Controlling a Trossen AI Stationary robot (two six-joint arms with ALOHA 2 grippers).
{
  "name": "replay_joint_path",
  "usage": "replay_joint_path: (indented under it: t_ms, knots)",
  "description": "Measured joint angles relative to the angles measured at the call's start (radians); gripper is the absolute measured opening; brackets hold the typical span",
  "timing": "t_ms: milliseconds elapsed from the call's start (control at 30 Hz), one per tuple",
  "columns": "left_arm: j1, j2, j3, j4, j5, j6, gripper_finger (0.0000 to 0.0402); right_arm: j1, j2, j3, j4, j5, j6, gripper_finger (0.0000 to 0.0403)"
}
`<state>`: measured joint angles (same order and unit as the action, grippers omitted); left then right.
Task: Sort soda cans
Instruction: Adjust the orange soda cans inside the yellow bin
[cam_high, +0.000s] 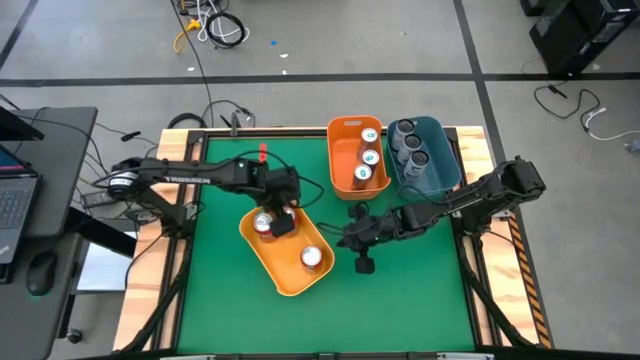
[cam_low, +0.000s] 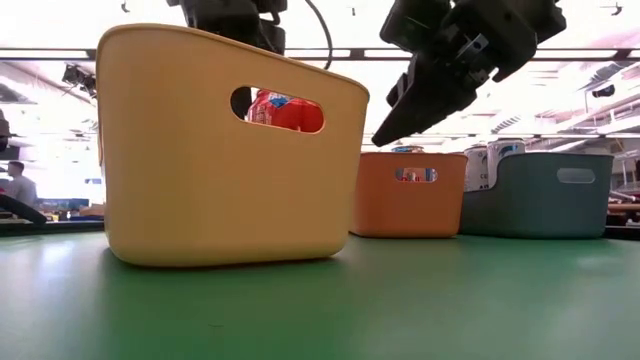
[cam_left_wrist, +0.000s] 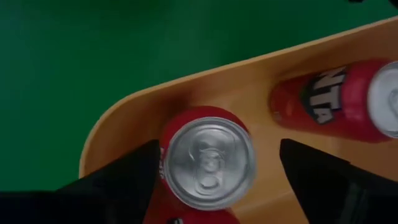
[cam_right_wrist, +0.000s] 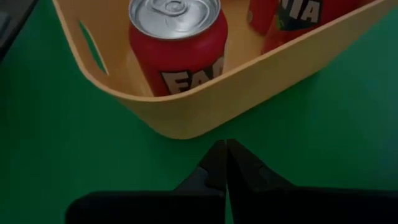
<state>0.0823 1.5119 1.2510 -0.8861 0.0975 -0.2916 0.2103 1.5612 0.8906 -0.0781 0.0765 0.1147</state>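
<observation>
Three red soda cans stand upright in the yellow bin (cam_high: 290, 272): one (cam_left_wrist: 208, 155) in a corner, one beside it, the other (cam_high: 312, 258) toward the bin's near end. My left gripper (cam_left_wrist: 219, 148) points down into the bin, open, with a finger on either side of the corner can. My right gripper (cam_right_wrist: 224, 149) is shut and empty, low over the green table by the yellow bin's right outer wall (cam_right_wrist: 186, 121). White-and-blue cans (cam_high: 368, 160) fill the orange bin (cam_high: 345, 128), and dark cans (cam_high: 410, 145) the blue bin (cam_high: 445, 165). My left gripper comes from above at the corner can. One finger (cam_left_wrist: 134, 177) lies close against the can's side (cam_left_wrist: 166, 134), and I cannot tell whether it touches. The other finger stands apart from it. My right gripper's shut fingertips stand at the yellow bin's outer wall; whether they touch it I cannot tell.
The orange and blue bins stand side by side at the table's far edge. Open green table (cam_high: 400, 300) lies near and right of the yellow bin. A desk with a laptop (cam_high: 15, 195) stands off the table's left side, with cables on the floor beyond.
</observation>
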Motion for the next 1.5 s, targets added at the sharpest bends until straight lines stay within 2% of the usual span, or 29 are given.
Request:
replay_joint_path:
  t_ms: [200, 600, 733, 933, 1200, 1500]
  knots:
    - [0.0, 0.029, 0.0, -0.008, -0.055, 0.045, 0.0361, -0.025, 0.0, 0.0, -0.017, -0.002, -0.029, 0.0]
    - [0.001, 0.108, 0.001, -0.034, -0.027, 0.055, 0.0366, -0.049, 0.0, 0.0, -0.036, -0.021, -0.047, 0.0]
    - [0.001, 0.13, 0.001, -0.057, -0.02, 0.055, 0.0353, -0.049, 0.0, 0.0, -0.037, -0.022, -0.047, 0.0]
    - [0.002, 0.131, 0.007, -0.062, 0.011, 0.066, 0.0294, -0.049, 0.0, 0.0, -0.038, -0.022, -0.063, 0.0]
    - [-0.036, 0.131, 0.067, -0.087, 0.031, 0.083, 0.0294, -0.049, 0.0, 0.0, -0.043, -0.022, -0.066, 0.0]
    - [-0.144, 0.176, 0.08, -0.026, 0.016, 0.053, 0.0294, -0.049, 0.001, 0.0, -0.045, -0.022, -0.066, 0.0]
